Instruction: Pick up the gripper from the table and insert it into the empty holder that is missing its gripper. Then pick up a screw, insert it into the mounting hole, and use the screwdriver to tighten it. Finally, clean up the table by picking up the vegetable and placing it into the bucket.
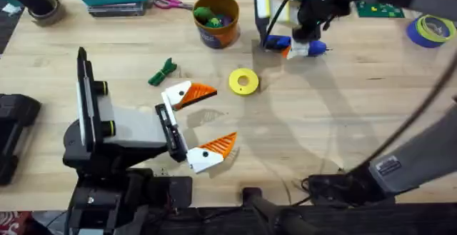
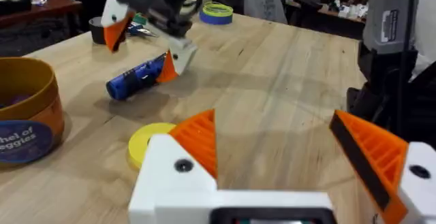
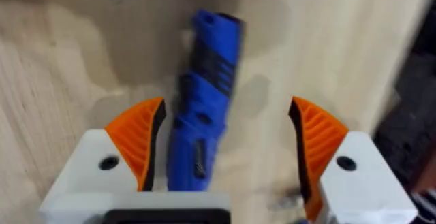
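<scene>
A: How is the room around the yellow ring-shaped disc (image 1: 243,81) taken up?

B: Toward the arms' bases it is blocked by the left gripper (image 1: 208,121), whose orange fingers are held spread, one just beside the disc. Beyond the disc, the bucket (image 1: 216,19) is stood to one side and the screwdriver (image 1: 300,48) is lain to the other, straddled by the right gripper (image 1: 298,47).

A: And free room?

B: Bare table (image 1: 343,113) is seen on the right arm's side of the disc. The vegetable (image 1: 163,71) is lain apart on the opposite side.
</scene>
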